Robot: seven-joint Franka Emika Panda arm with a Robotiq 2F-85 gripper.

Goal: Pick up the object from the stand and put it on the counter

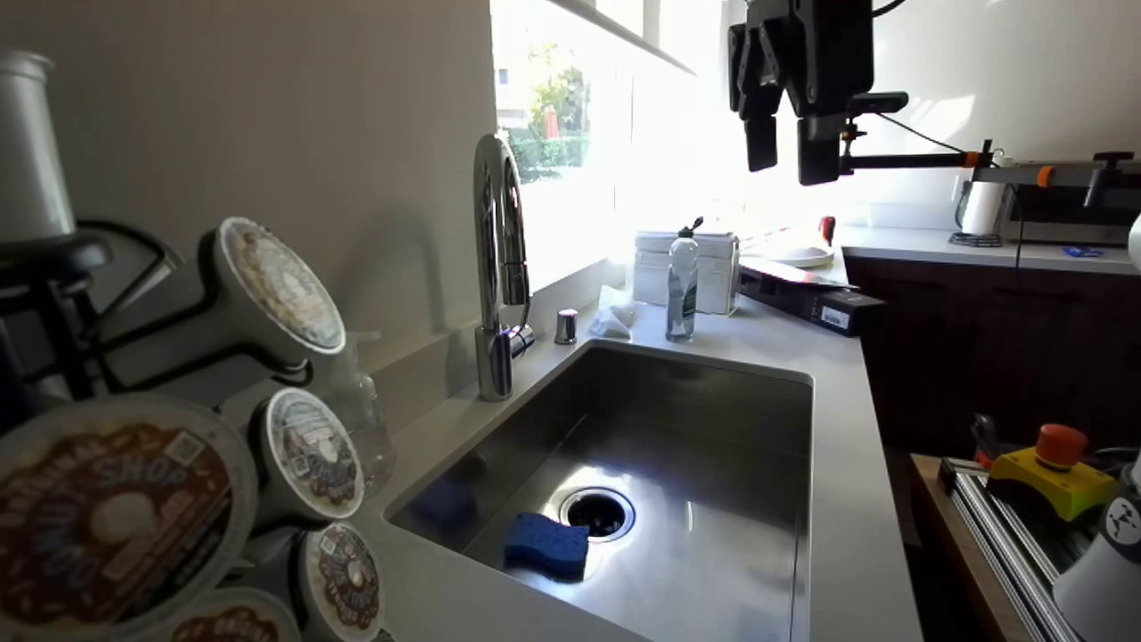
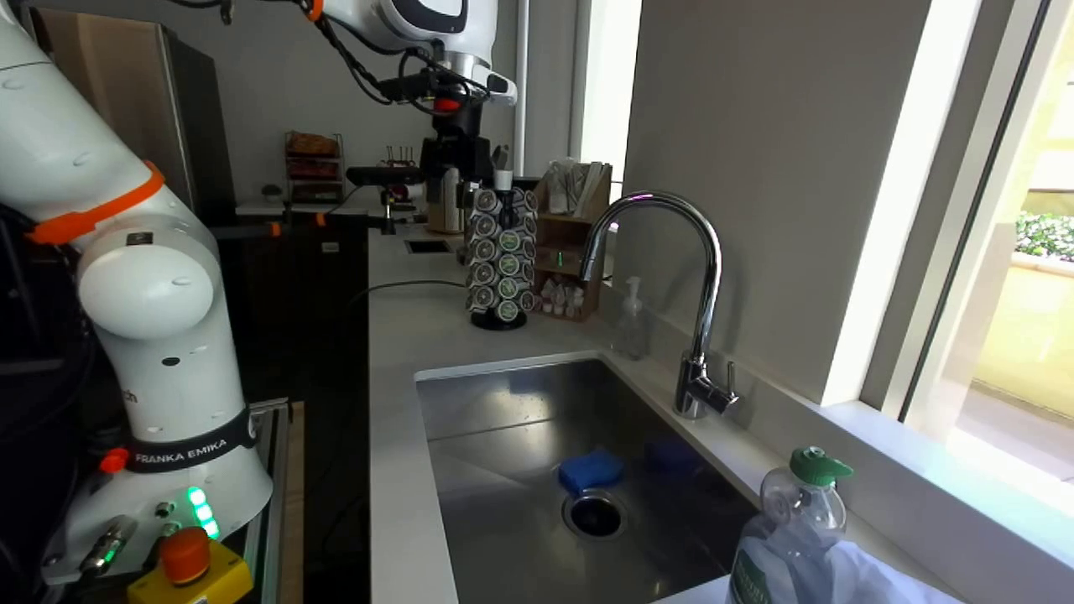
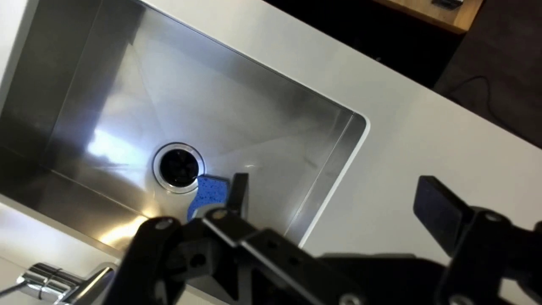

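A black wire stand (image 1: 55,263) holding several round coffee pods (image 1: 281,285) fills the near left of an exterior view. It stands on the counter beyond the sink in an exterior view (image 2: 497,321), with a white cylinder (image 2: 503,179) on top. The pale grey counter (image 3: 423,148) shows in all views. My gripper (image 3: 338,192) is open and empty, its fingers wide apart, high over the counter and sink edge. It also shows in both exterior views (image 1: 791,147) (image 2: 456,164); in one it appears beside the stand's top. The stand is out of the wrist view.
The steel sink (image 3: 275,106) holds a blue sponge (image 3: 210,190) beside the drain. A tall chrome faucet (image 2: 709,285) rises at the wall side. A soap bottle (image 1: 682,285), a black box (image 1: 829,308) and a wooden organizer (image 2: 558,239) stand on the counter.
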